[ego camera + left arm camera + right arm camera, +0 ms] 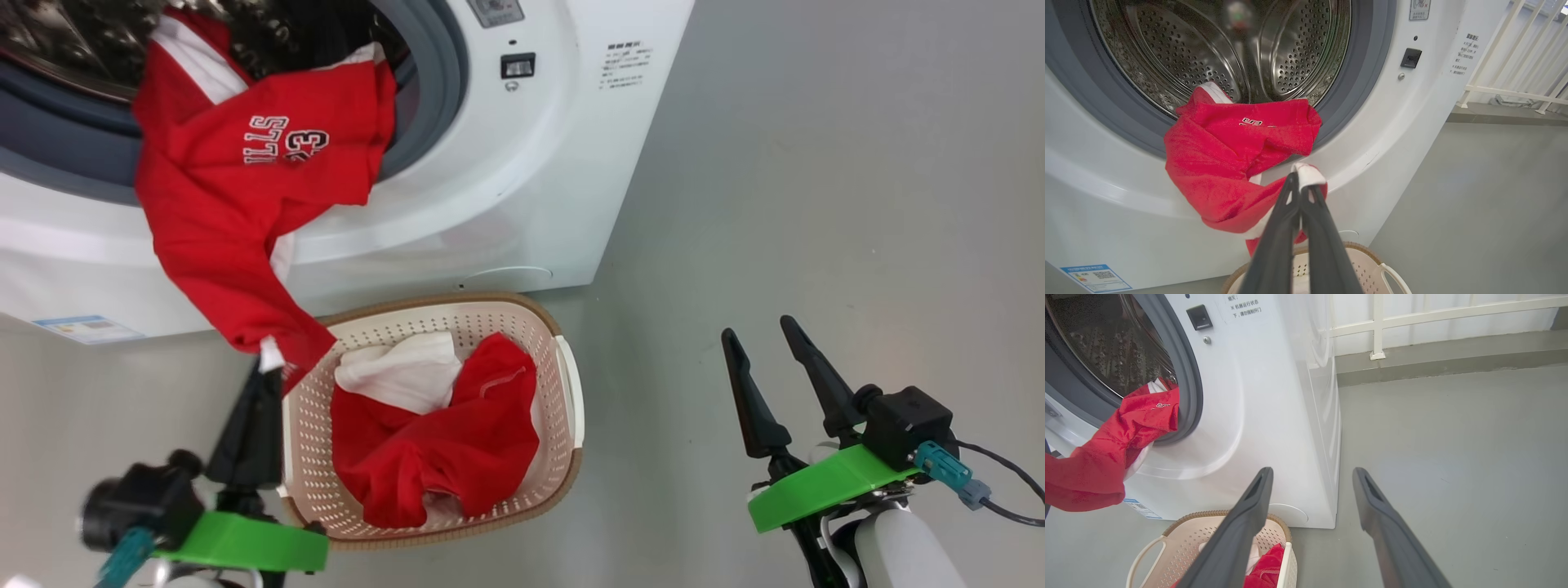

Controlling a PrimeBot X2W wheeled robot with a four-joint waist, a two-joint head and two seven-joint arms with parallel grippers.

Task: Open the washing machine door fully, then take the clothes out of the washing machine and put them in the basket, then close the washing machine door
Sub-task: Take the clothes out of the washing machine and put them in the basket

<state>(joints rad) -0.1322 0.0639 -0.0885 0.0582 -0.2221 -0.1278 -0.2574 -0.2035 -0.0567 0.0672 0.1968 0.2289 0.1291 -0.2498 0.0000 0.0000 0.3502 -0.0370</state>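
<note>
Some clothes (441,449) in basket (490,321)

The right hand (1311,470) holds nothing, its two dark fingers spread wide apart above the grey floor (1453,457). Ahead and to its left stands the washing machine (1257,416), with a red garment (1106,465) spilling from the drum mouth. Under the left finger sits the basket (1208,535), with more red cloth (1267,565) inside.
</note>
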